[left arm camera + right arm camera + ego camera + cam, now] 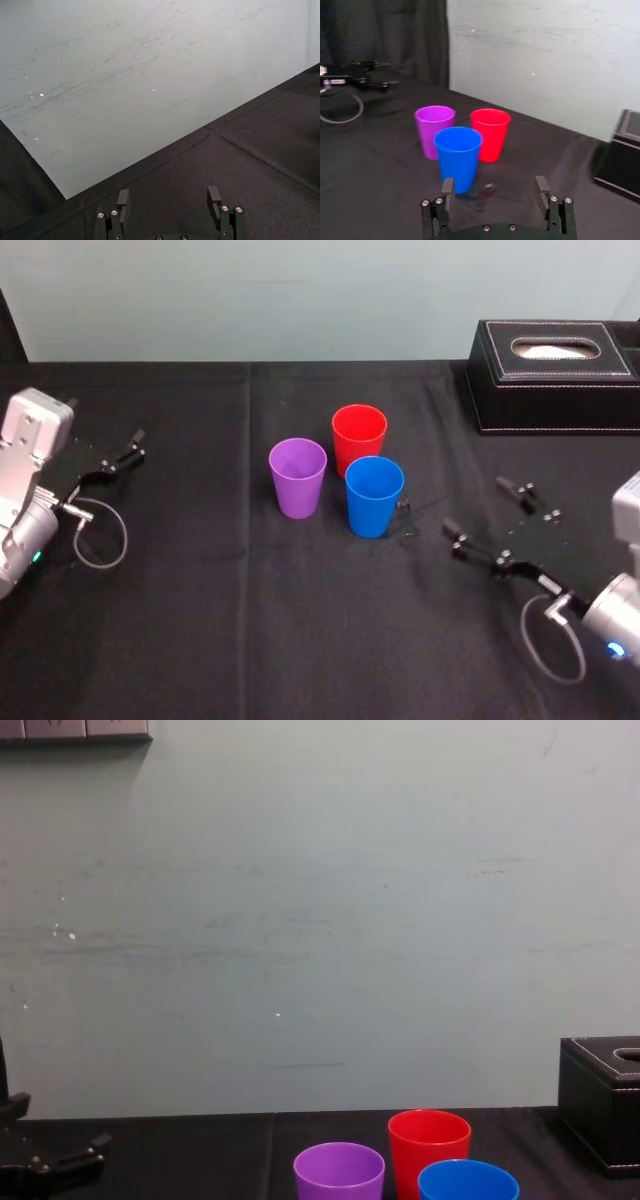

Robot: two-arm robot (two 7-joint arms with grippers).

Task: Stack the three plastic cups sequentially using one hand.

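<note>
Cups cut off low in chest view; left gripper, right gripper wide, empty.

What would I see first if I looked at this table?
Three bright cups stand close together in the middle of the table: purple cup on the left, red cup behind, blue cup in front. The right gripper is open just right of the blue cup, and the left gripper is open far off to the left. A black box sits at the far right.
</note>
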